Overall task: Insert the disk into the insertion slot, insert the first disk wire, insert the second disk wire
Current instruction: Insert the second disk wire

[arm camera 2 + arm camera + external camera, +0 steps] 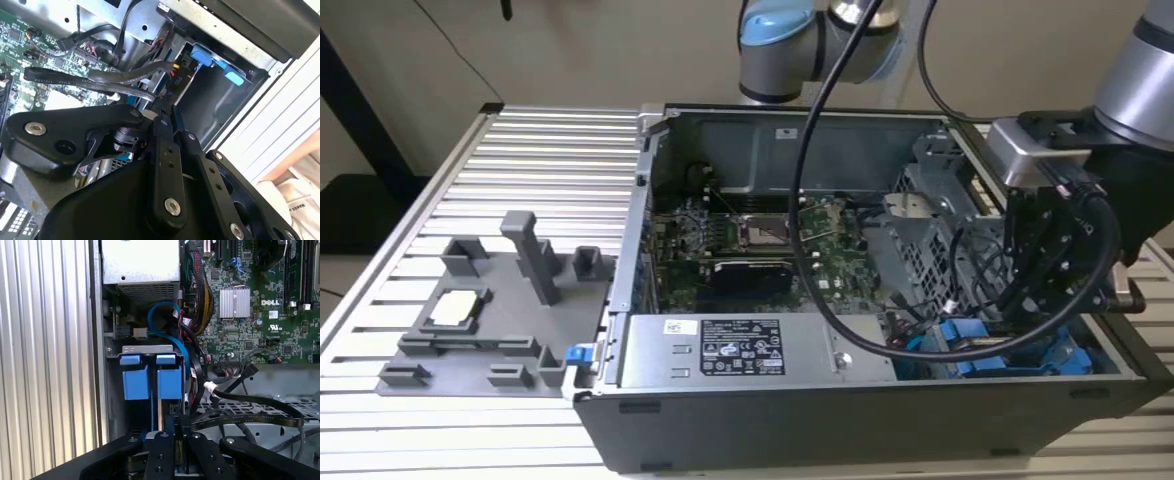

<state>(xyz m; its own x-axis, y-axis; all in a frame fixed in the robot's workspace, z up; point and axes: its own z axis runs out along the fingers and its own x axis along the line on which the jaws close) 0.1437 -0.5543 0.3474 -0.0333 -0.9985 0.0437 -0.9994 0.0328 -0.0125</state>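
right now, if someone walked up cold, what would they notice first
The open computer case on the ribbed table, its green motherboard exposed. The gripper reaches down into the case's corner at the exterior view's right, just above the bright blue insertion slot fittings. A grey fixture tray sits beside the case.
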